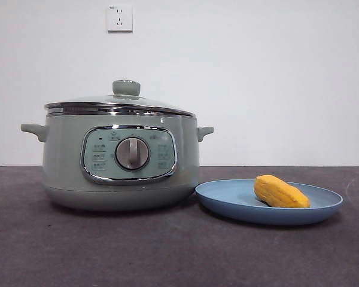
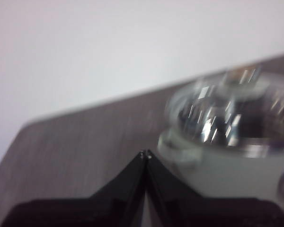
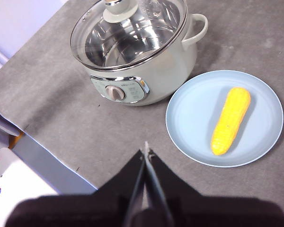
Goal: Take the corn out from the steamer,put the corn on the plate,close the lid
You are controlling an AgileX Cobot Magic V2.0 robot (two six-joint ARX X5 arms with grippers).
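On the grey surface [image 1: 167, 251], left of centre in the front view, sits the steamer [image 1: 119, 161] with the lid [image 1: 121, 101] on. Just beside it, lower right, the plate [image 1: 227, 200] carries the corn [image 1: 280, 192], lying lengthwise, tapered end rightward. My right tool [image 3: 146, 150] hangs pressed shut, empty, apart from the corn; my left tool [image 2: 145, 153] likewise, beside the steamer.

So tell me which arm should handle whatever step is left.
Neither, probably. The yellow corn cob lies on the light-blue plate, and the glass lid sits on the sage-green steamer. Left gripper and right gripper are shut, empty.
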